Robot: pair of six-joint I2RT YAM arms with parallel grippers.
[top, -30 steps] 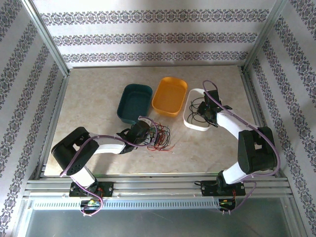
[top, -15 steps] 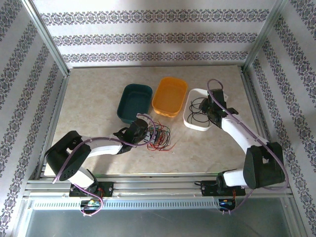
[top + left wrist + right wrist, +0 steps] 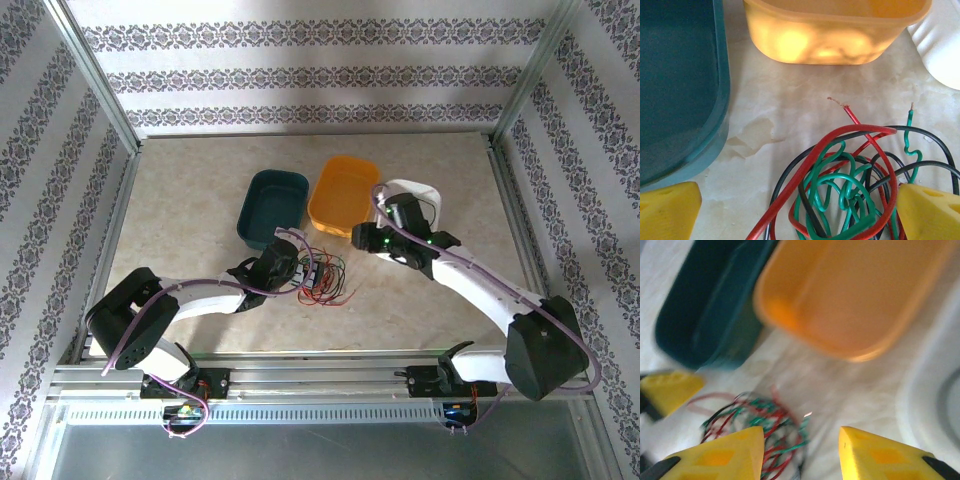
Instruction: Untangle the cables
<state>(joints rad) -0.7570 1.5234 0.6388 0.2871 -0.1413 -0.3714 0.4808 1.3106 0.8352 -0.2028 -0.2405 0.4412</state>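
Observation:
The cables lie as a tangle of red, green and black wires on the table, in front of the trays. In the left wrist view the cables sit between my wide-apart yellow fingertips, with loose red and green ends pointing toward the orange tray. My left gripper is open at the tangle's left edge. My right gripper hovers open and empty just up and right of the tangle. In its blurred right wrist view the cables lie ahead of the fingers.
Three trays stand behind the tangle: teal, orange and white, the white one partly covered by my right arm. Bare tabletop lies left and right of the tangle. Metal frame rails edge the table.
My right arm swung left from over the white tray to beside the tangle. My left gripper rose a little beside the wires.

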